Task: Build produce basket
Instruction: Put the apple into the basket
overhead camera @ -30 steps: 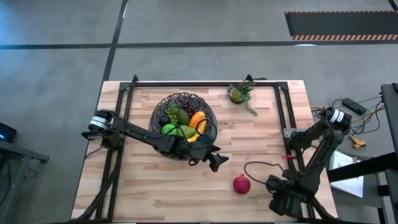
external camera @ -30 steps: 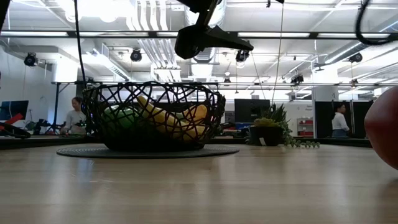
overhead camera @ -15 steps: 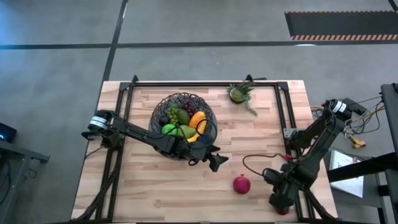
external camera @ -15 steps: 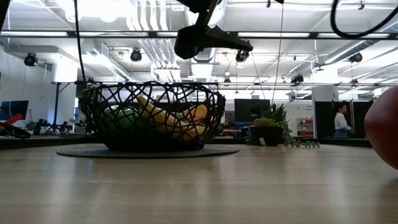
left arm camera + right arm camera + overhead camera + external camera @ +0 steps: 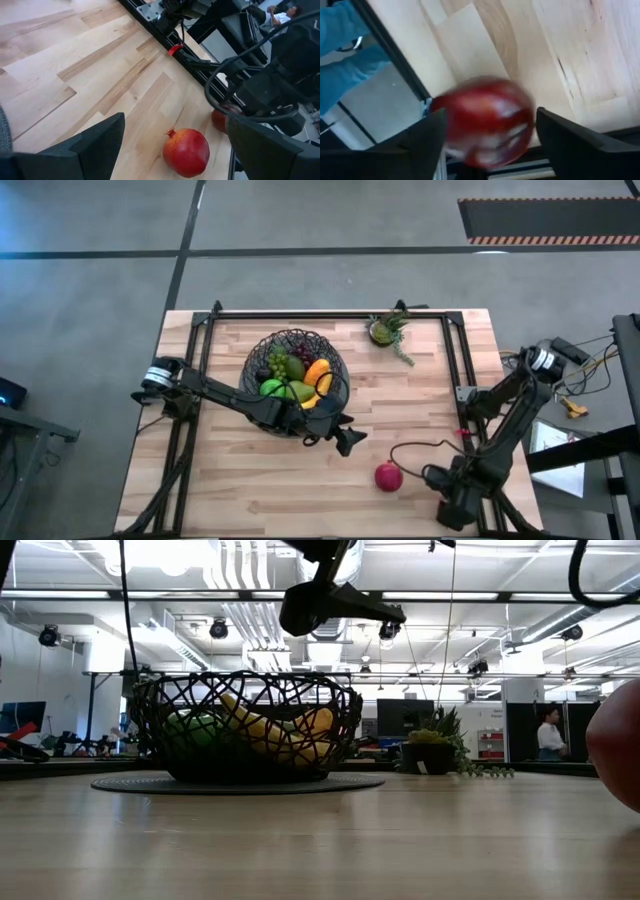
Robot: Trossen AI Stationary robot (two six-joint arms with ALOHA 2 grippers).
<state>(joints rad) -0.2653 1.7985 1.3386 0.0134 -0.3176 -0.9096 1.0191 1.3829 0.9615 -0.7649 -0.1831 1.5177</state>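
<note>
The black wire basket (image 5: 295, 375) stands on the table's far middle, holding grapes, a green apple, a banana and an orange piece; it also shows in the low view (image 5: 245, 730). A pomegranate (image 5: 389, 476) lies on the table near the front, and shows in the left wrist view (image 5: 186, 151). My left gripper (image 5: 345, 438) hangs open and empty between basket and pomegranate. My right gripper (image 5: 455, 505) is open at the table's near right corner. Its fingers stand on either side of a blurred red apple (image 5: 485, 125). I cannot tell whether they touch it.
A small potted green plant (image 5: 388, 330) stands at the far right of the table. A black metal frame (image 5: 465, 380) runs along the table's edges. A black cable (image 5: 415, 452) loops over the wood near my right arm. Bare wood lies in front of the basket.
My right arm has shifted a little over the near right corner and its cable loop has moved with it. The red apple showed beside the gripper half a second ago and is now under it in the high view.
</note>
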